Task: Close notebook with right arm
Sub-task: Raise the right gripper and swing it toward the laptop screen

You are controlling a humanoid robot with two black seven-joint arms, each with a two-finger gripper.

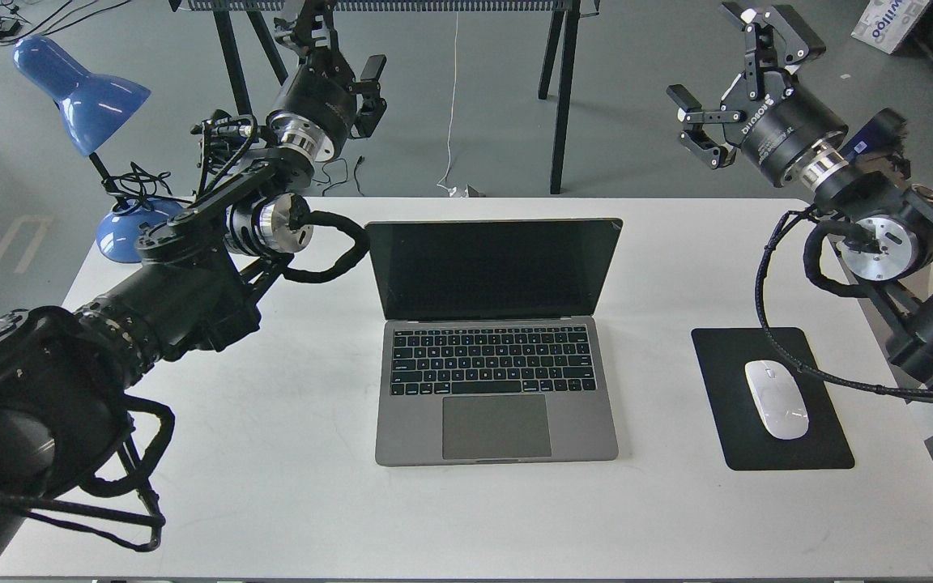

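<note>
White table (288,453) on grey floor bears the open notebook (495,340); right pincer (730,77) spread wide, empty.

White rectangular surface (272,453), open notebook (496,380) lying at its centre with the screen upright, black mouse pad (726,364) to the right carrying a white mouse (776,399), blue desk lamp (114,231) base at the far left corner

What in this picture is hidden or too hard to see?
- Blue lamp: head view, base partly behind the left arm.
- Left gripper: fingers dark, end-on; open or shut unclear.
- Notebook: lid's back faces away.
- Box: cut off by top edge.
</note>
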